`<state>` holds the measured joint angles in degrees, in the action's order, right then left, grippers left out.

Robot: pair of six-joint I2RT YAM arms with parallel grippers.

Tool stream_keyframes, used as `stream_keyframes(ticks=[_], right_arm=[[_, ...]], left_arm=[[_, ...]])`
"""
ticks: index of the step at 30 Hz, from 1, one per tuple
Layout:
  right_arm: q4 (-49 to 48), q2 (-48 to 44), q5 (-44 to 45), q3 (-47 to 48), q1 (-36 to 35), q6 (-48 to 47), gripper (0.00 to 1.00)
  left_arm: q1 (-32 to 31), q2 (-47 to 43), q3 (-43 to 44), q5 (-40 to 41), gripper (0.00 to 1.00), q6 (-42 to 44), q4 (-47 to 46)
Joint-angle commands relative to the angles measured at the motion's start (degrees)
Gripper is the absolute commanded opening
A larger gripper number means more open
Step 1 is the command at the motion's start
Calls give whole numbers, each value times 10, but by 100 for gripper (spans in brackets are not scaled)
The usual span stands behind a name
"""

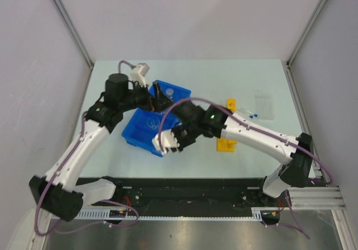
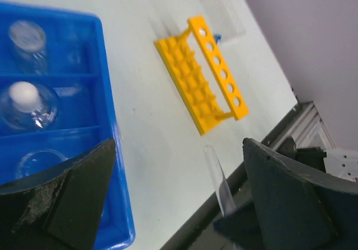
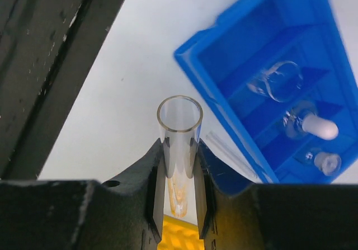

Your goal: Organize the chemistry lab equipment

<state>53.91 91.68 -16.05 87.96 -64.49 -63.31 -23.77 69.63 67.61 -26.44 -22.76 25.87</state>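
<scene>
The white-shelled left arm (image 1: pixel 78 149) and the white-shelled right arm (image 1: pixel 257 135) are wearing smooth pale link covers between chunky black joint housings. Thin purple cables (image 1: pixel 196 99) are running along both, looping free near the wrists and bases. A small green light (image 1: pixel 212 116) is glowing on the right arm's black wrist housing. The matte black jaws are showing pale scuffs and scratches in both wrist views.

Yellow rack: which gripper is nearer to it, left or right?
Right. The right gripper, shut on a tube, is close by the rack; the left gripper, jaws open, hovers at the tray edge, farther off.
</scene>
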Motion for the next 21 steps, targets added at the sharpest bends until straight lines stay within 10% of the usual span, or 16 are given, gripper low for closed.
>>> stream_keyframes(ticks=[1, 14, 21], right_arm=[[-5, -54, -157, 54, 111, 99, 15], [-362, -200, -353, -115, 515, 479, 16], [-500, -217, -324, -210, 598, 572, 17]], left_arm=[[17, -112, -33, 50, 100, 43, -42], [17, -405, -245, 132, 100, 124, -104], [17, -419, -267, 174, 100, 186, -21]])
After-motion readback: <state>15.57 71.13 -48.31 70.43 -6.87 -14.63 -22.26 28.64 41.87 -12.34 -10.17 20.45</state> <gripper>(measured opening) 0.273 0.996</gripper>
